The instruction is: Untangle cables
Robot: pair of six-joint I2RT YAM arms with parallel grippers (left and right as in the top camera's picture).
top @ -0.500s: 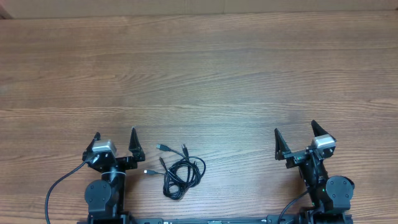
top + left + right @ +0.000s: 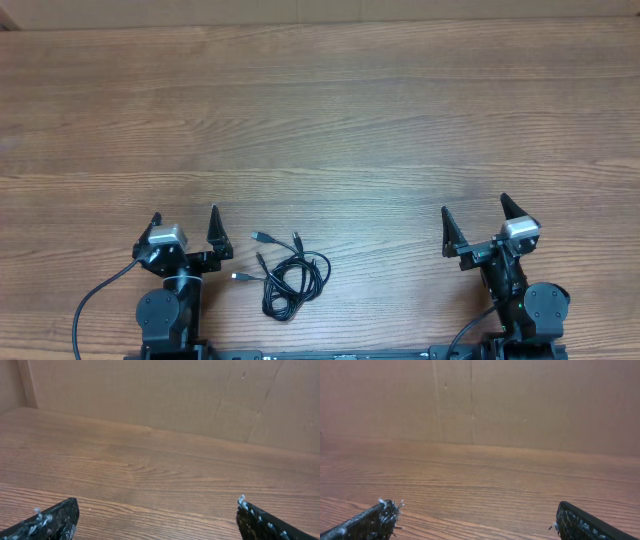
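Observation:
The cables (image 2: 288, 275) lie in a small black tangle with silvery plug ends on the wooden table near the front edge. They show only in the overhead view. My left gripper (image 2: 185, 222) is open and empty, just left of the tangle and apart from it. My right gripper (image 2: 474, 213) is open and empty, far to the right of the cables. In the left wrist view the left gripper (image 2: 157, 512) has bare wood between its fingertips. In the right wrist view the right gripper (image 2: 477, 512) also has only bare wood between its fingertips.
A brown cardboard wall (image 2: 200, 395) stands along the table's far edge; it also shows in the right wrist view (image 2: 520, 400). A thick black arm cable (image 2: 95, 300) loops out left of the left arm base. Wood table (image 2: 320, 120) stretches ahead of both arms.

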